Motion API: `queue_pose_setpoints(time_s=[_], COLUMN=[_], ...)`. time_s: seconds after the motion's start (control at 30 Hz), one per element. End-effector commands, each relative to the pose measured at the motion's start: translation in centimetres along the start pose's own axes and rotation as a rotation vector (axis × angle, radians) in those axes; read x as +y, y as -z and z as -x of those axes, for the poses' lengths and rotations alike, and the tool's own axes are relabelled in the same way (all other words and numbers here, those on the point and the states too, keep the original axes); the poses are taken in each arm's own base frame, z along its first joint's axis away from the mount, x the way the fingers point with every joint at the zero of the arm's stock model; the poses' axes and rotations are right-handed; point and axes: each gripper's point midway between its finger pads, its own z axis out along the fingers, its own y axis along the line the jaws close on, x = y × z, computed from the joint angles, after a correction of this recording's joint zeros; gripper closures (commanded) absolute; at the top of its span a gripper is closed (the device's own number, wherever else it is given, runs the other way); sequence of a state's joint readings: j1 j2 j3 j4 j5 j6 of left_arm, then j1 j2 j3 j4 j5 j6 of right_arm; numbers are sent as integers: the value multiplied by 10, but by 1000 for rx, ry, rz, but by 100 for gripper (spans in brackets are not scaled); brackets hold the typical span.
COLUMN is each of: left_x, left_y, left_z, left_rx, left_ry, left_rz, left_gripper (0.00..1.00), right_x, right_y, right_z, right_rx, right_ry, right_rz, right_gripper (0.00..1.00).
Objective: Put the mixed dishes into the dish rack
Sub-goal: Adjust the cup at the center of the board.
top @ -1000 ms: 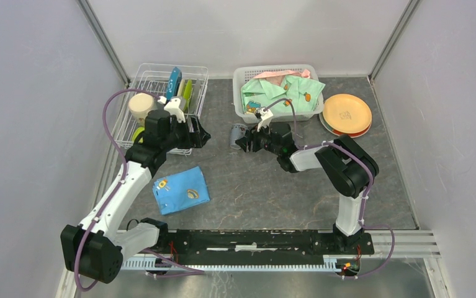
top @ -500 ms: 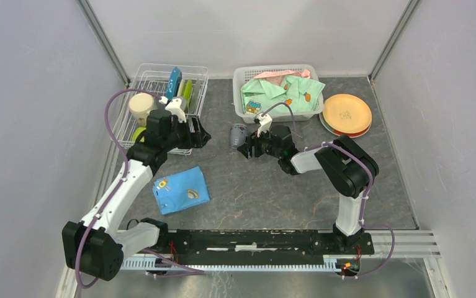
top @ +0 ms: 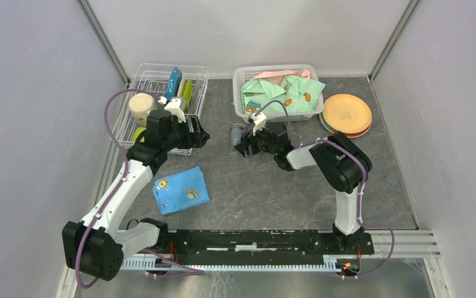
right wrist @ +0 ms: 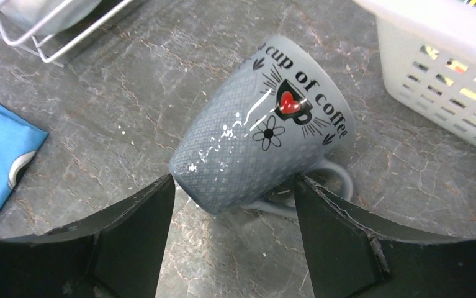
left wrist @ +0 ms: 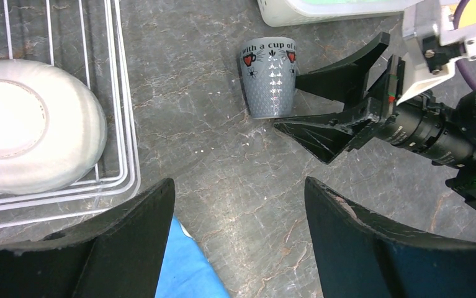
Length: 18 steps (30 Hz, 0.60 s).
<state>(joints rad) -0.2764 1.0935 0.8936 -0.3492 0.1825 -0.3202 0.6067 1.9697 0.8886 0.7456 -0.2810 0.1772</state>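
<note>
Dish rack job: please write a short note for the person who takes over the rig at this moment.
Left gripper: open, empty, over the table beside the dish rack.
Right gripper: open, fingers on either side of the grey mug, which lies on its side on the table; no grip yet.
Done: blue plate, green plate, beige mug and white bowl are in the rack.
Left: grey mug, then the orange plate stack at the right.
</note>
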Motion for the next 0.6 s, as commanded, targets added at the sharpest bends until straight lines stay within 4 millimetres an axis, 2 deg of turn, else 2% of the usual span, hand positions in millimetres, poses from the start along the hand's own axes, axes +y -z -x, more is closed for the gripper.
queue_pose_setpoints(time_s=[0.0, 0.2, 0.33, 0.57], left_x=[3, 5, 6, 4], left_y=[-2, -3, -3, -4], left_z=[9, 10, 9, 6], left_rx=[-35, -38, -35, -32], left_ry=[-32, -37, -37, -27], left_rz=[11, 25, 25, 11], left_gripper=[18, 18, 18, 18], right_x=[-3, 2, 21, 50], right_y=[-10, -9, 1, 11], right_z=[3, -10, -12, -29], right_rx=[-16, 13, 21, 52], right_ry=[28, 15, 0, -59], right_rz=[5, 37, 99, 135], right_gripper=[23, 24, 25, 27])
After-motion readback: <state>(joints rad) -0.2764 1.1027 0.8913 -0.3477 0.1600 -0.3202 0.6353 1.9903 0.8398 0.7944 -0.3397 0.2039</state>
